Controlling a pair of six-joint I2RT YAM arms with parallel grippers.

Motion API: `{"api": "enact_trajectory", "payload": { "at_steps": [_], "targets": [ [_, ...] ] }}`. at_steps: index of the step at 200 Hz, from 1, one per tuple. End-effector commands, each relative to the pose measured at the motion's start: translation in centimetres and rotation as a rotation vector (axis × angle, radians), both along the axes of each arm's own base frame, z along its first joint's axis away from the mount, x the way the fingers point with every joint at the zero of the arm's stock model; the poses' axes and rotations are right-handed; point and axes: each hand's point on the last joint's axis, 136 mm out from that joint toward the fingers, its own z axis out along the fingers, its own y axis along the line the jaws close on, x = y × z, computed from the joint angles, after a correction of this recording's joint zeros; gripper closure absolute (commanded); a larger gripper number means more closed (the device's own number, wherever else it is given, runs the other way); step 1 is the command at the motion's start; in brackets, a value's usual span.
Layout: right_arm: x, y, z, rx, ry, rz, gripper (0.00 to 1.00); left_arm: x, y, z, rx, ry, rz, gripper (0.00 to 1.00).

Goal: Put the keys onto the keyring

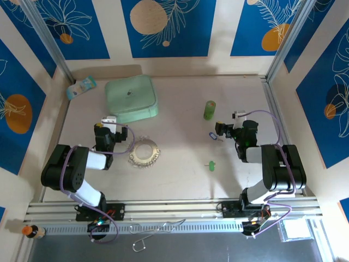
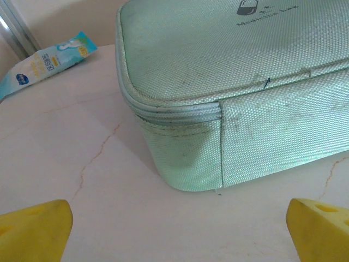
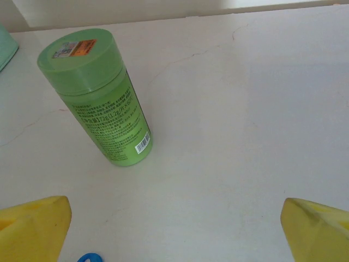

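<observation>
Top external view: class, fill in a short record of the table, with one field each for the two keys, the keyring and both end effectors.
blue key: loose on table, beside right end effector
green key: loose on table, nearer the arm bases
keyring: flat on table, no key on it
left end effector: open, empty, facing mint case
right end effector: open, empty, facing green cylinder
</observation>
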Motion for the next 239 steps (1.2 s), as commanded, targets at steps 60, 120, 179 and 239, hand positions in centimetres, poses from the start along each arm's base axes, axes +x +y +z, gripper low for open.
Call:
{"api": "enact_trajectory", "payload": {
  "at_steps": [60, 120, 179, 239],
  "targets": [
    [0.6, 0.0, 0.8, 0.012, -0.017, 0.004, 0.01, 0.4, 0.1, 0.7, -0.010, -0.019, -0.006, 0.00],
    [0.6, 0.0, 0.7, 0.013, -0.015, 0.003, 0.01, 0.4, 0.1, 0.7, -0.012, -0.019, -0.004, 0.00],
    [0.5, 0.0, 0.8, 0.016, -0.018, 0.004, 0.01, 0.3, 0.2, 0.6, -0.014, -0.019, -0.004, 0.00],
    [-0.4, -0.9, 4.5, 0.025, 0.038, -0.061, 0.00, -1.2, -0.3, 4.8, -0.013, -0.063, -0.047, 0.04]
  ]
}}
